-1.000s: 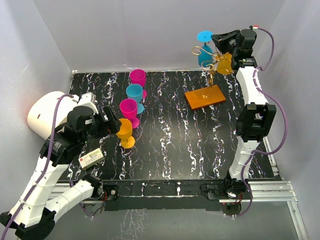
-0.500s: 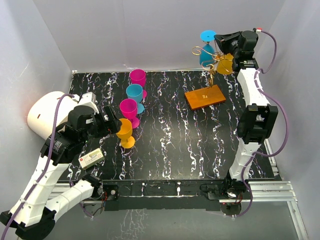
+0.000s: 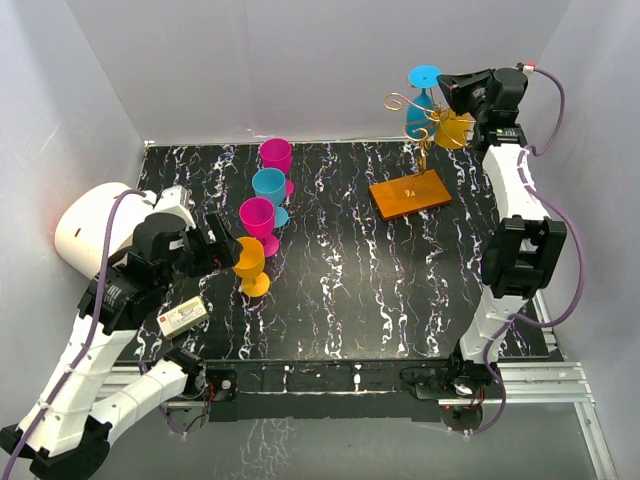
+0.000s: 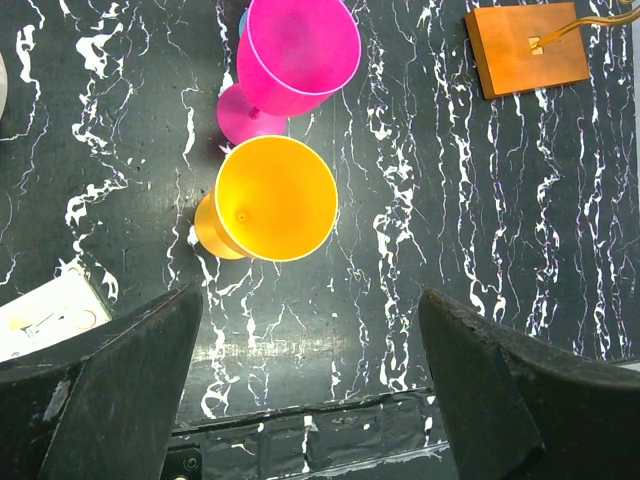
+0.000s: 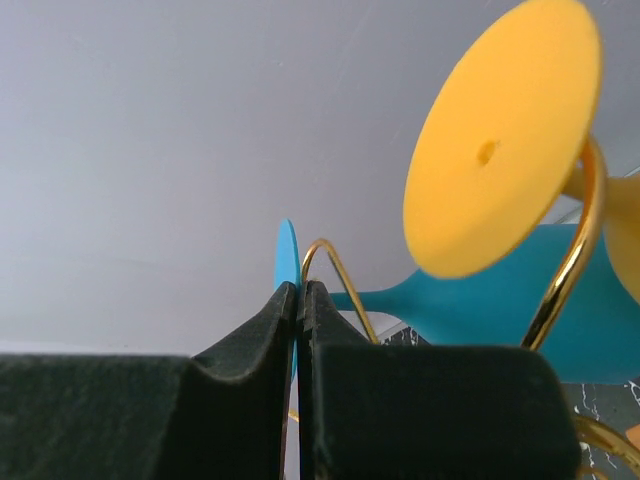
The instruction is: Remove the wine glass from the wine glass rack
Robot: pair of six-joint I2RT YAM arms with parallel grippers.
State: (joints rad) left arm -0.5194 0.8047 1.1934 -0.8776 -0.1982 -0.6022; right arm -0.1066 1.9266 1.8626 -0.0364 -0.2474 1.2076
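Hanging upside down at the upper right of the overhead frame, the blue wine glass [image 3: 417, 113] rides the wine glass rack [image 3: 410, 192] beside a yellow glass [image 3: 453, 129]. The right gripper [image 5: 298, 288] is clenched on the thin rim of the blue foot disc. It looks like light, stiff, slick plastic, so an edge pinch may slip; the stem seems a surer hold. The left gripper [image 4: 308, 295] hangs spread wide over an empty orange glass [image 4: 275, 198] and an empty magenta glass [image 4: 300, 45].
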